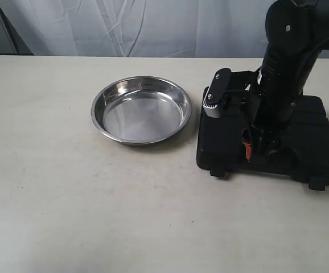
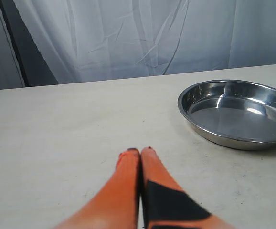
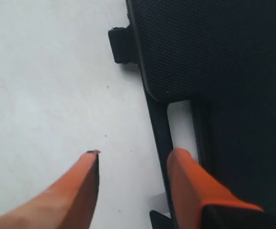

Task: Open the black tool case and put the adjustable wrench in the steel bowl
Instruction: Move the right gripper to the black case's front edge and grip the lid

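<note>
The black tool case (image 1: 318,142) lies shut on the table at the right, its two latches (image 1: 218,170) on the near edge. The adjustable wrench is hidden inside it. My right gripper (image 1: 255,149) hangs over the case's near edge and stands open. In the right wrist view the right gripper (image 3: 135,153) straddles the handle bar of the case (image 3: 214,52), one finger over the table, the other at the handle cut-out. The steel bowl (image 1: 142,111) sits bare to the case's left. My left gripper (image 2: 140,150) is shut on nothing above the table, with the bowl (image 2: 238,117) off to one side.
The right arm's black body (image 1: 284,62) rises over the back half of the case. A white curtain (image 1: 153,25) closes off the far edge of the table. One case latch (image 3: 121,45) juts out over the pale tabletop (image 1: 68,199).
</note>
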`<state>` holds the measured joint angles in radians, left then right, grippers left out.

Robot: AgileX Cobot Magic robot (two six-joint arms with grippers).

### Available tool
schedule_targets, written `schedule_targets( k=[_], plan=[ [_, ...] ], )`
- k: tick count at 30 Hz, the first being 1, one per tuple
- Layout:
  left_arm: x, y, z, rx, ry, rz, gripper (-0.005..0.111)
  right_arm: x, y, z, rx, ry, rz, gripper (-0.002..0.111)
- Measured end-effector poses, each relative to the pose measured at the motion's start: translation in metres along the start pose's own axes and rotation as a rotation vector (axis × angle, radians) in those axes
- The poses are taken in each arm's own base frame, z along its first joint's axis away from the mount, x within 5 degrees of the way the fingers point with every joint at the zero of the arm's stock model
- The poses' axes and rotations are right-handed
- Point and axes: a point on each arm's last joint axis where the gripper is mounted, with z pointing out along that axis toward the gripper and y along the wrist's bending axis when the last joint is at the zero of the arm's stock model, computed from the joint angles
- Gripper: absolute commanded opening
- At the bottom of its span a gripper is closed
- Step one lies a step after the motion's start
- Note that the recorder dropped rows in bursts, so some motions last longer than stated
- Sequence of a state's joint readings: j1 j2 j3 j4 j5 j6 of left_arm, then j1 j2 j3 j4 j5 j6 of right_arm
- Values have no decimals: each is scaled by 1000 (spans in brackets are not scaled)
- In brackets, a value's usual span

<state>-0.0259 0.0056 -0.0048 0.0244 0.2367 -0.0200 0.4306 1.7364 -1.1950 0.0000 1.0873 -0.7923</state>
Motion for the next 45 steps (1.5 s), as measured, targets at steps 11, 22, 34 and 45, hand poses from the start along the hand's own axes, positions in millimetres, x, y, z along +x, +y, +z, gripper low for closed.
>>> schedule_targets(
  k=[11,22,34,45],
  plan=[
    [0,0,0,0,0,0,0,-2,-6,27,-36,79,-20,46],
    [0,0,0,0,0,0,0,-5,-11,42,-27,87,-30,46],
    [0,0,0,0,-1,0,0,-10,-18,59,-1,90,-48,46],
    [0,0,0,0,-1,0,0,-11,-20,59,24,76,-55,46]
  ],
)
